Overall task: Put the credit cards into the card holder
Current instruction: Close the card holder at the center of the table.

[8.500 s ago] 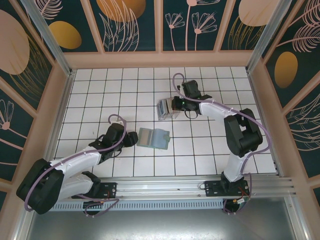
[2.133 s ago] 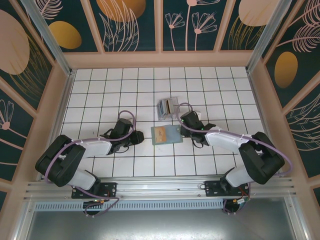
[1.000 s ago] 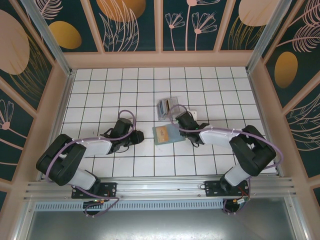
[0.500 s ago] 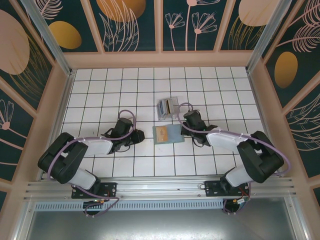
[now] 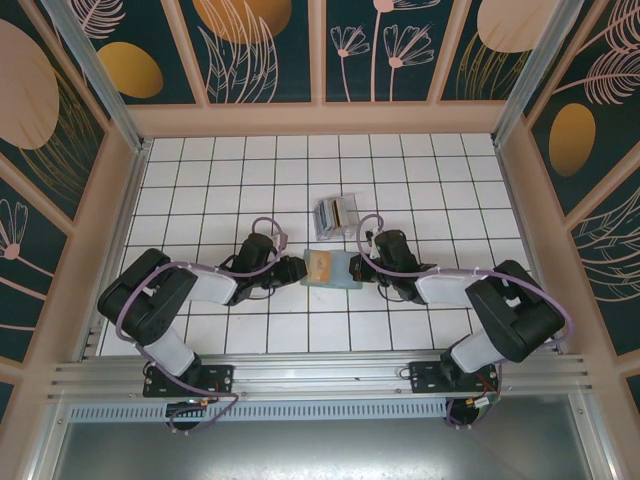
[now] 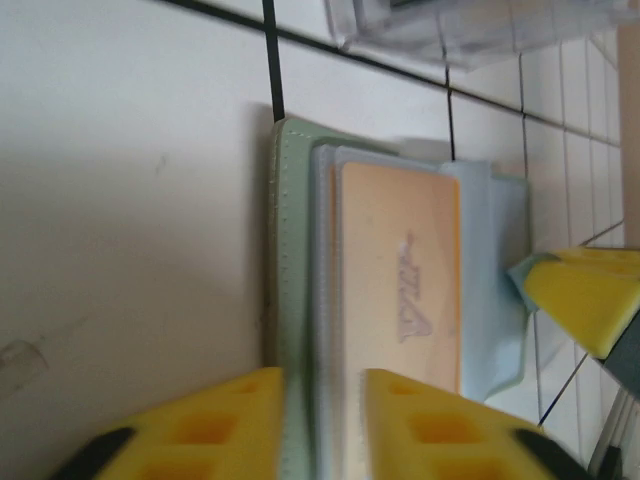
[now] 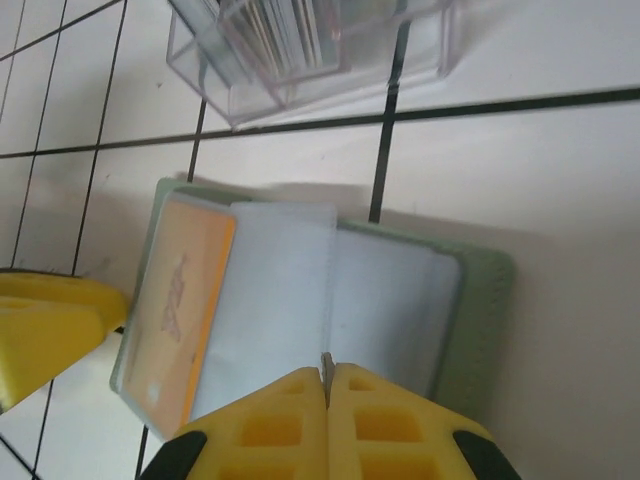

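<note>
The grey-green card holder point(image 5: 330, 268) point(image 6: 290, 250) point(image 7: 482, 310) lies open on the tiles between my two grippers, its clear sleeves up. A tan credit card point(image 6: 400, 290) point(image 7: 185, 290) sits in a sleeve at its left half. My left gripper point(image 5: 298, 268) point(image 6: 322, 385) is at the holder's left end, jaws a narrow gap apart, fingertips over the cover edge and the card. My right gripper point(image 5: 360, 268) point(image 7: 327, 375) is shut at the right end, with the thin edge of a clear sleeve between its tips. More credit cards point(image 7: 285, 35) stand in a clear box.
The small clear plastic box point(image 5: 335, 214) point(image 6: 470, 25) point(image 7: 300, 50) stands about one tile behind the holder. Both arms reach inward low over the white tiled floor point(image 5: 200, 190). Wooden walls ring the floor, and a metal rail point(image 5: 320, 375) runs along the near edge.
My left gripper has moved right, onto the holder's left end. My right gripper has shut and shifted to the holder's right edge. The holder looks about as wide as before from above.
</note>
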Controlling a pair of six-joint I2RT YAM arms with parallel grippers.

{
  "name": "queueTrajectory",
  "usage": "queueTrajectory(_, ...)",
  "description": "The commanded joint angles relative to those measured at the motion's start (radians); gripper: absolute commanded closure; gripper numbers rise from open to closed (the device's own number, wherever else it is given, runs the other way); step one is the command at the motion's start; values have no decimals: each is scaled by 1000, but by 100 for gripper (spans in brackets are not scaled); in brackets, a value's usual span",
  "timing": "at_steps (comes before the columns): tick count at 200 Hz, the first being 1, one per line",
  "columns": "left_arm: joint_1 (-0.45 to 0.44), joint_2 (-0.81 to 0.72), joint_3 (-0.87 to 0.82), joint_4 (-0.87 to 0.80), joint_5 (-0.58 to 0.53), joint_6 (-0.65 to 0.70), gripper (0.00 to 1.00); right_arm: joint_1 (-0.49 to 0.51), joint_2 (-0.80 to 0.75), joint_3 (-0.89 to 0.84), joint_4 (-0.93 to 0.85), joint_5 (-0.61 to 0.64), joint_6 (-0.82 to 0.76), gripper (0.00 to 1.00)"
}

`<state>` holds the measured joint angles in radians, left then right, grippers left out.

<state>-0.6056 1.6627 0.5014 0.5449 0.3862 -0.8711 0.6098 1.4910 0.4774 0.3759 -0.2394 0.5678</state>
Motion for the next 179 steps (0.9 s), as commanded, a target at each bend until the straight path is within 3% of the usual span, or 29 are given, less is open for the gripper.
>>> queueTrajectory(1, -24, 13, 7, -21, 55, -8, 82, 7, 24, -5, 108, -84, 36, 100)
queueTrajectory(36, -25, -68, 25, -143, -17, 47, 93, 22, 17, -8, 129, -90, 38, 100)
queueTrajectory(76, -23, -186, 12, -215, -48, 54, 96, 47, 39, -19, 193, -112, 71, 100)
queueTrajectory(128, -23, -308, -28, -279, -89, 45, 92, 179, 217, 77, 308, -121, 123, 100)
queueTrajectory(179, -23, -316, -64, -207, 1, 19, 80, 216, 290, 132, 360, -84, 178, 100)
